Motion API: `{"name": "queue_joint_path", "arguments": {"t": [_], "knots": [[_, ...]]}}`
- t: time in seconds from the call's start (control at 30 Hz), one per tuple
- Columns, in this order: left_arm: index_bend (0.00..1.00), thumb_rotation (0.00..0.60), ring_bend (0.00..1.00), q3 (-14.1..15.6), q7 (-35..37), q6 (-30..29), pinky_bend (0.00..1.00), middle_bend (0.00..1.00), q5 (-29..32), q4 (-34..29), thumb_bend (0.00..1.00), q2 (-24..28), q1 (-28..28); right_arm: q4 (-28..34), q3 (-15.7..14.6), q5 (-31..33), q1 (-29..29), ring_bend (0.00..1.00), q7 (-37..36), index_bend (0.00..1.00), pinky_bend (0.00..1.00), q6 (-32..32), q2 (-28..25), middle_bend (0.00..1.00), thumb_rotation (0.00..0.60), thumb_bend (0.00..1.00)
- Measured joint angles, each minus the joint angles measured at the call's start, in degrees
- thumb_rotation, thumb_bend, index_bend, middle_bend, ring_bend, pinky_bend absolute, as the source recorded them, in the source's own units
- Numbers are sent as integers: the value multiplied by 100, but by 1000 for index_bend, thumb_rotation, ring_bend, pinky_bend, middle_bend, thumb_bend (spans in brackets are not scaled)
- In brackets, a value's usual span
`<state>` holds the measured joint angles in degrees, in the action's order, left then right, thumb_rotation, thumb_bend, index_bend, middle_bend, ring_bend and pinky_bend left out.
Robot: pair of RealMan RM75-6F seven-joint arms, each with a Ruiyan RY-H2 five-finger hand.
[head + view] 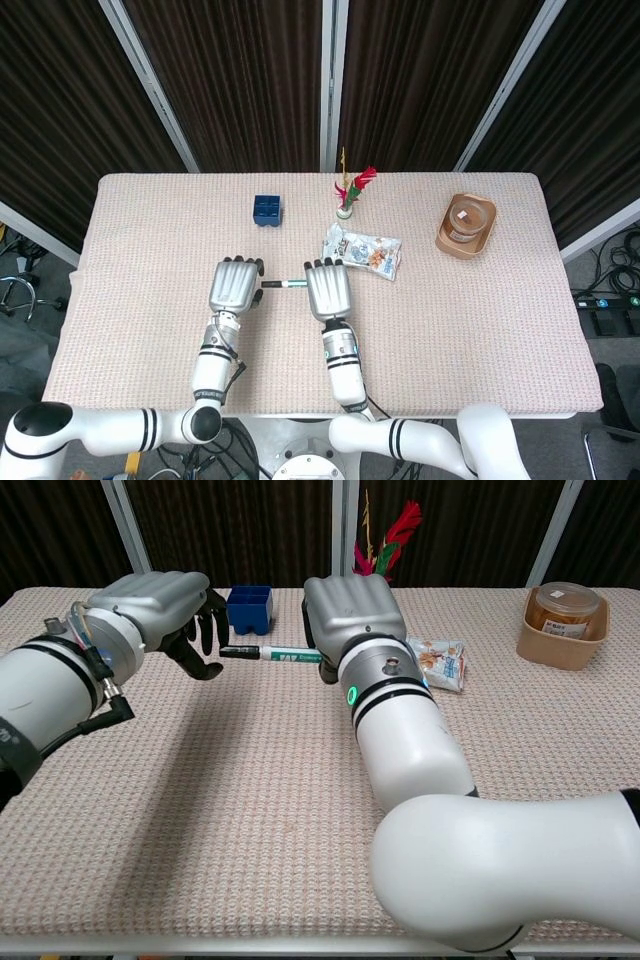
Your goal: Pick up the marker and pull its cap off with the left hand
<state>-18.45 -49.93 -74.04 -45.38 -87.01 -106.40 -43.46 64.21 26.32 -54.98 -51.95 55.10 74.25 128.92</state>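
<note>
The right hand [345, 610] holds the marker [280, 653] level, and the left hand [165, 605], fingers apart, is beside its black cap [233, 652]

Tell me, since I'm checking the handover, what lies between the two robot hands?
The marker, held by the right robot hand, spans the gap in the chest view, its black cap pointing at the left robot hand.

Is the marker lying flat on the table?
No, the right hand holds the marker level above the tablecloth, its black cap pointing at the left hand.
</note>
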Motion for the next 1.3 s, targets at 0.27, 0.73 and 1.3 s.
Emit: {"name": "queue_joint_path", "arguments": {"t": [0.27,0.73,1.3], "knots": [[485,600,413,17,-4,-35,450,508,82,65,367,-41,-40,-69,-6,32,-6,414,19,618,482,-22,27,584,600,275],[515,600,445,50,134,-24,480,534,109,43,379,10,-48,-163,25,66,-51,414,14,619,482,-79,97,585,600,276],[482,600,443,55,335,-24,480,515,92,15,260,106,-37,-179,85,67,-70,413,-36,619,483,-74,78,584,600,275]]}}
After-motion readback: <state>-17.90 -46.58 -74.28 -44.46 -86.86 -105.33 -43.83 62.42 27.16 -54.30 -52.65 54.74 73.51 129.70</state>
